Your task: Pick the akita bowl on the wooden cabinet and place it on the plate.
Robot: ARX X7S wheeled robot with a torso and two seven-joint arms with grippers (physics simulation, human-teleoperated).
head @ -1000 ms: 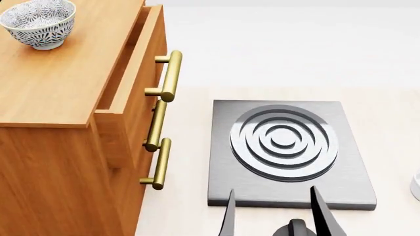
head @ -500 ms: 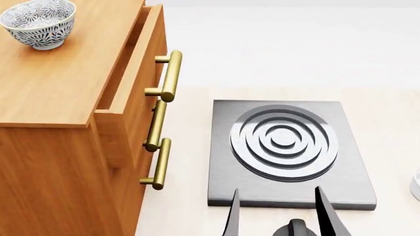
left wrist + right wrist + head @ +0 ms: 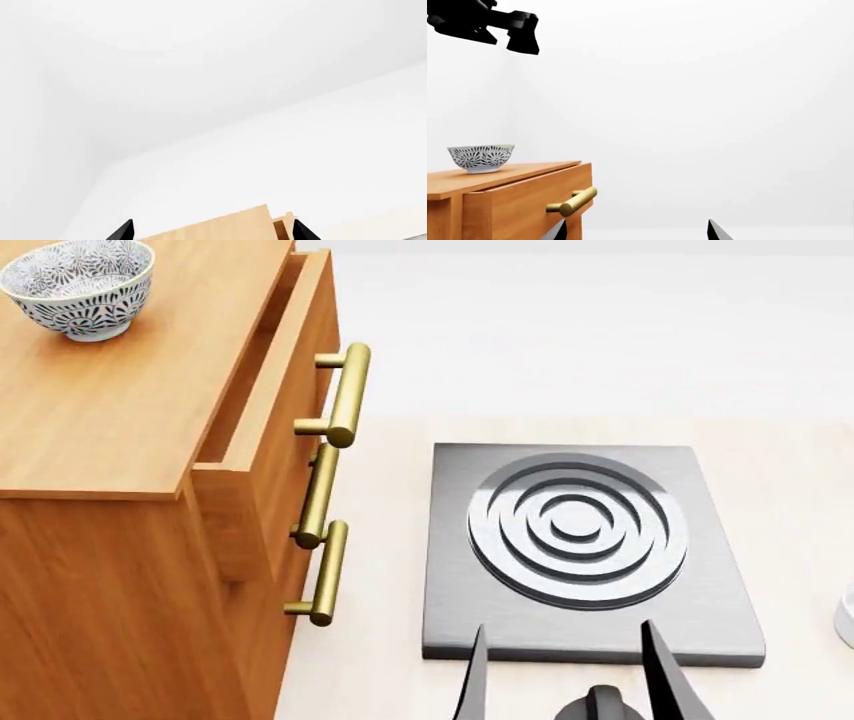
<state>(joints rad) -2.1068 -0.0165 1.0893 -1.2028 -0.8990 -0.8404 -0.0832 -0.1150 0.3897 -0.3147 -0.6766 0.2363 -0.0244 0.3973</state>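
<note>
Holding steady after a small rightward drift, the spread right gripper [image 3: 571,680] sits low-centre by the stove [image 3: 587,550], far from the akita bowl [image 3: 80,285] upper left on the wooden cabinet [image 3: 120,420].

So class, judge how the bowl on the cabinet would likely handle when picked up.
The bowl looks like glazed ceramic, so probably rigid, fragile and somewhat slippery. Its narrow foot and wide rim suggest it could tip if nudged high. It appears small, so likely light.
</note>
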